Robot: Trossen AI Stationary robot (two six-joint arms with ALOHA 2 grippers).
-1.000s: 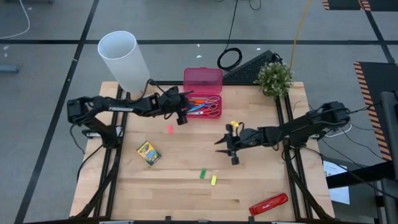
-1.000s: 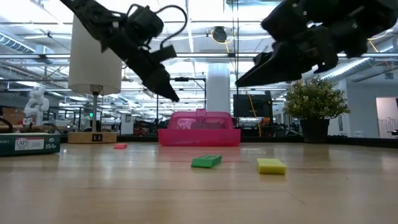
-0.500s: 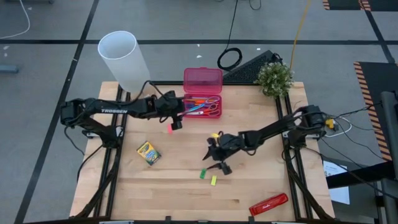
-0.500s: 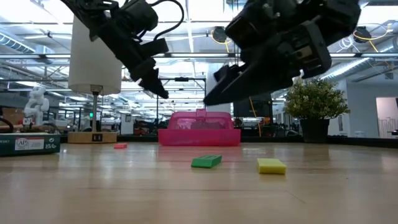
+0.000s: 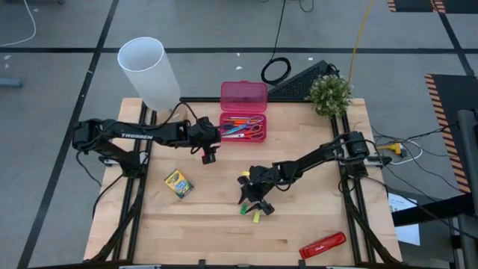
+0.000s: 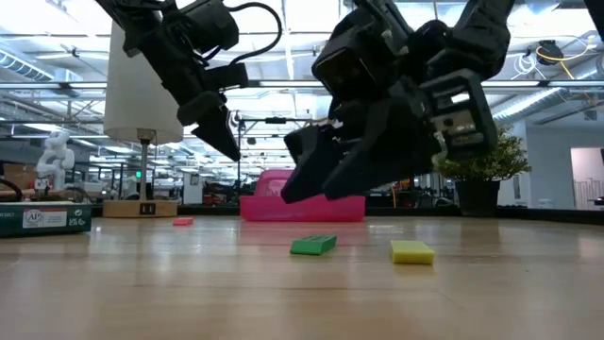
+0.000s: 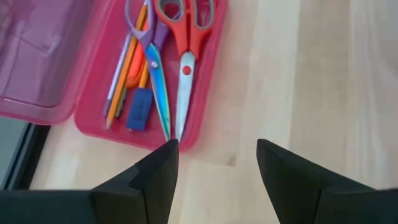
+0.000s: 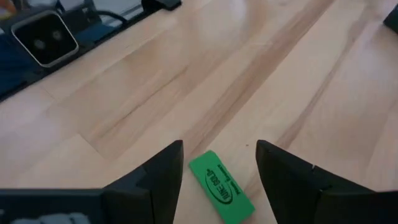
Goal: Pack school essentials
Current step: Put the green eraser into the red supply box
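On the pale wooden counter (image 5: 224, 232), the right gripper (image 5: 250, 202) hangs low just above a small flat green eraser (image 5: 243, 208), its two dark fingers (image 8: 158, 177) spread wide and holding nothing; in the right wrist view the green eraser lies on the wood between those fingers, not touched by either. Just beside the green piece lies a small flat yellow eraser (image 5: 256, 217), and in the low view the two sit apart on the counter surface, green (image 6: 313, 246) nearer the middle and yellow (image 6: 411, 251) toward the side. The left gripper (image 5: 208, 154) hovers near the front edge of the open translucent pink plastic case (image 5: 243, 96), with its fingers (image 7: 155, 174) also parted and empty. Inside the case's tray, seen from the left wrist, lie red-handled scissors (image 7: 185, 37), purple-blue-handled scissors (image 7: 152, 50), orange pencils (image 7: 127, 68) and a small blue eraser (image 7: 138, 109) (all side by side, lengthwise). A tiny pink piece shows in the low view (image 6: 182, 222), resting on the counter below the left arm. The yellow-green crayon box (image 5: 178, 183) lies flat, well apart from both grippers, toward the left side. A long red stapler-like bar (image 5: 323, 244) rests near the front right corner, a tall white cylinder (image 5: 149, 72) stands off the back left corner, and a small potted green plant (image 5: 329, 93) sits at the back right.
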